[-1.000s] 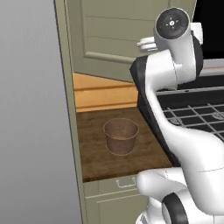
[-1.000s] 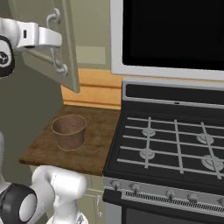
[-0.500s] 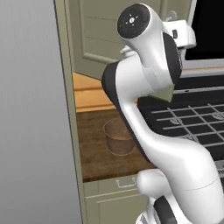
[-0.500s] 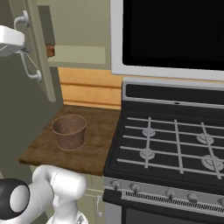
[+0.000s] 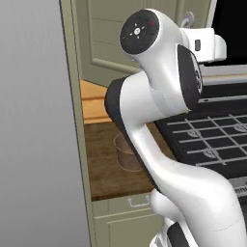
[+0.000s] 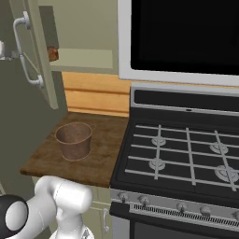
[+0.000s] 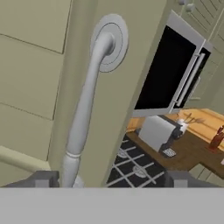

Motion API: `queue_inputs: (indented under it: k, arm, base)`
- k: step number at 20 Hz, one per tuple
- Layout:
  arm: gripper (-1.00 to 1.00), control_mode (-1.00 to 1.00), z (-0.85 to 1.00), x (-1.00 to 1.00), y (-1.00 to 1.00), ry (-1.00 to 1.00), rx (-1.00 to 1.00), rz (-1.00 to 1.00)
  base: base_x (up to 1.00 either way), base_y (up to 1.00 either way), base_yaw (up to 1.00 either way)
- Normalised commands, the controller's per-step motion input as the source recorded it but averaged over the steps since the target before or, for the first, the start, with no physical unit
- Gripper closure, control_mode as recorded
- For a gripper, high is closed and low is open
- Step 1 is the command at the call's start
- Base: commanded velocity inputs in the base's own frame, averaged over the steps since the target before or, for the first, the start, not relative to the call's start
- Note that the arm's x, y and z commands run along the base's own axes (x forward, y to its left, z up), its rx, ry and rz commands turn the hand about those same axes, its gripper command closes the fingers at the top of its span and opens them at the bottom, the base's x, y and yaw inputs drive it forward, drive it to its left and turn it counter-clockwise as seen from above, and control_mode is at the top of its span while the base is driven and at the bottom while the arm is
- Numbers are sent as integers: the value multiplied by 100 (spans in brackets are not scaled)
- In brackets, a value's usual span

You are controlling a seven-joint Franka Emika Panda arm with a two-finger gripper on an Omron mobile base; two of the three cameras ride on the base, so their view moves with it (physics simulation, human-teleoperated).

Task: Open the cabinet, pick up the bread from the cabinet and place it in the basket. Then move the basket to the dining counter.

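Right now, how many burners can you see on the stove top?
4 on the stove: two at the back, two at the front. Others may lie beyond the right edge of the picture.

We saw the cabinet door [image 6: 39, 56] swung open just ahead of the end effector [image 7: 111, 179], its handle [image 7: 87, 105] between the tips. Beyond, the bread [image 6: 52, 54] sat inside; below, the basket [image 6: 73, 140] stood on the worktop [image 6: 100, 154], left of the stove [image 6: 186, 158].

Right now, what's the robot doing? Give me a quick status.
Gripper open, at the door handle. Cabinet door swung open, bread on the shelf. Basket waiting on the worktop, nothing blocking.
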Motion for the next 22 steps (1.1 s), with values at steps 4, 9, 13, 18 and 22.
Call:
queue_inputs:
  k: [4,9,13,18,22]
  arm:
    - [-100,-100,0,-46,18,-4,18,3]
    - [-100,-100,0,-56,-73,-3,77,35]
    - [-100,-100,-8,-66,-68,-4,80,43]
    - [-100,-100,-18,23,-76,13,92,26]
    - [-100,-100,-20,97,-83,17,86,12]
  base:
    - [0,0,0]
    - [0,0,0]
    - [0,0,0]
    - [0,0,0]
    - [0,0,0]
